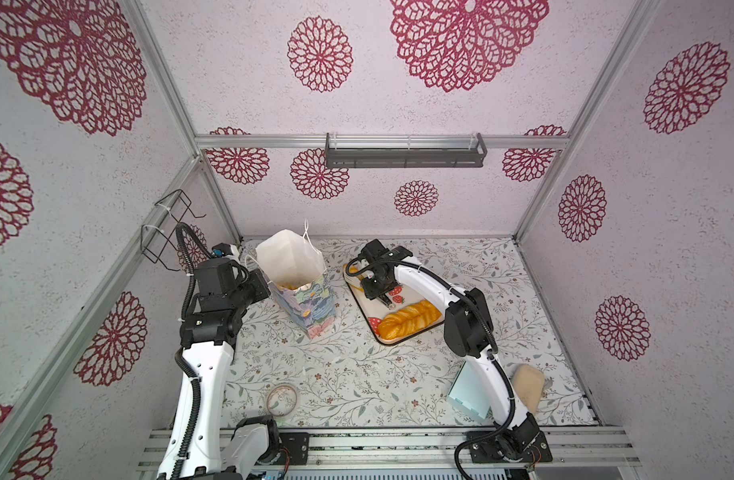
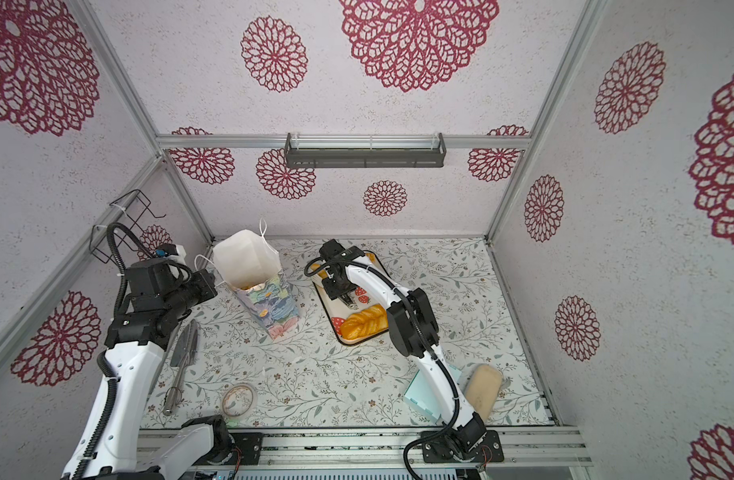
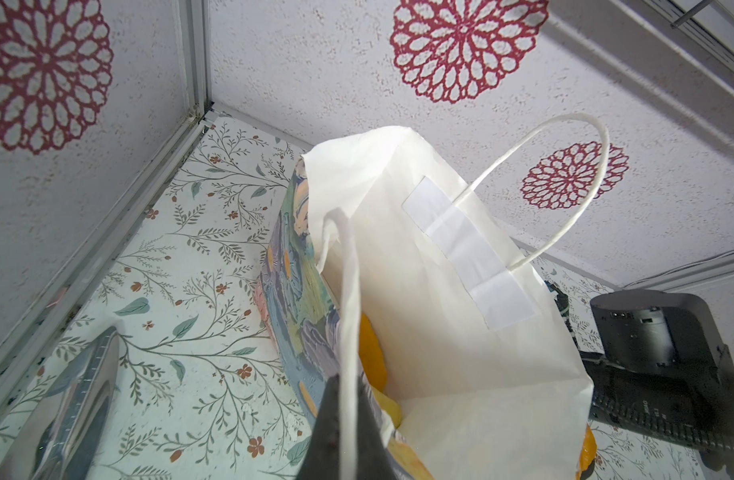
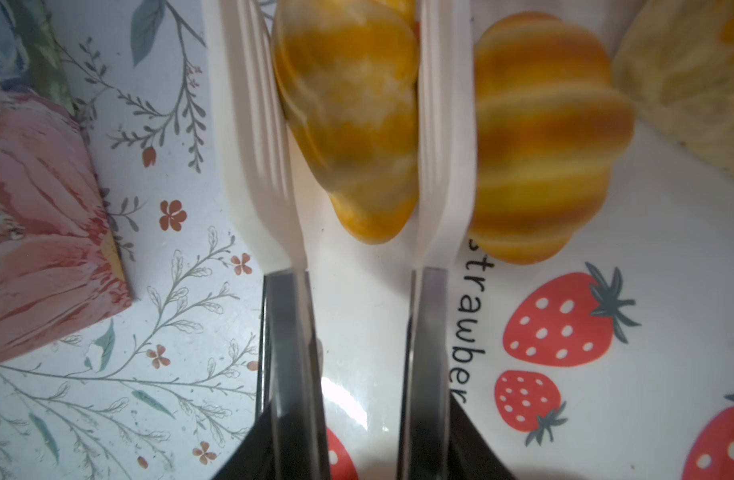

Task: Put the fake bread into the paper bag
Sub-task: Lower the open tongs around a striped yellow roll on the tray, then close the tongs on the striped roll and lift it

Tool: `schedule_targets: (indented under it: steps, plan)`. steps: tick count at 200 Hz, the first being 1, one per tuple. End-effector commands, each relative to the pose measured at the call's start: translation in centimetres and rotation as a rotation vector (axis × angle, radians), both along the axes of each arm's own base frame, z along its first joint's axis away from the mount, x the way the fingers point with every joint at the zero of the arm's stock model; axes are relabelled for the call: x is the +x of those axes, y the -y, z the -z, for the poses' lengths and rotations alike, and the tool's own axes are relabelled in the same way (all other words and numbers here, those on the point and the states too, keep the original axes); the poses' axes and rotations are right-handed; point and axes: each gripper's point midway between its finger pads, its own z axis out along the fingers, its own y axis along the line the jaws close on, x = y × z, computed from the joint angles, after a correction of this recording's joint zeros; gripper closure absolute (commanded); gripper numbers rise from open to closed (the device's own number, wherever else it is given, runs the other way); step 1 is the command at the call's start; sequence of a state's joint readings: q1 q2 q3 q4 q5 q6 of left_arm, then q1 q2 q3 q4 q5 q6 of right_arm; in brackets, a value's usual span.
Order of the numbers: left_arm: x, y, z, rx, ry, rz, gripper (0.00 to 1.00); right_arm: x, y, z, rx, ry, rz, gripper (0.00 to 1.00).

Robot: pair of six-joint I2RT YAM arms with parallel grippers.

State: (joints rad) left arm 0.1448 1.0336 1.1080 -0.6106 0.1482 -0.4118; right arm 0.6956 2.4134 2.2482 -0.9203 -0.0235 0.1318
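The paper bag stands upright at the back left, its white inside open to the top. Golden fake bread lies at its bottom. My left gripper is shut on the bag's near string handle. A strawberry-print tray to the right of the bag holds a long braided loaf. My right gripper is down on this tray. Its white fingers press both sides of a small croissant. A ridged bun sits just outside one finger.
A tape roll lies near the front edge. A pale blue box and a beige pad sit at the front right beside the right arm. Metal utensils lie at the left. A wire rack hangs on the left wall.
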Motion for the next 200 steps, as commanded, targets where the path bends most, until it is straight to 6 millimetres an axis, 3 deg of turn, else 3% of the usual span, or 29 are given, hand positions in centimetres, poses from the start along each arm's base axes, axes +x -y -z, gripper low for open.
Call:
schedule_targets:
  steps: [1, 98, 200]
  plan:
    - [0.0, -0.2, 0.2, -0.001, 0.004, -0.005, 0.99, 0.5, -0.3, -5.3, 0.064, 0.106, 0.000, 0.56]
    - [0.1, -0.2, 0.3, -0.007, 0.002, -0.004, 0.99, 0.0, 0.5, -7.7, 0.096, 0.160, 0.018, 0.60]
    - [0.2, -0.2, 0.4, -0.011, -0.001, -0.003, 0.99, -1.5, 2.8, -10.4, 0.126, 0.212, 0.059, 0.60]
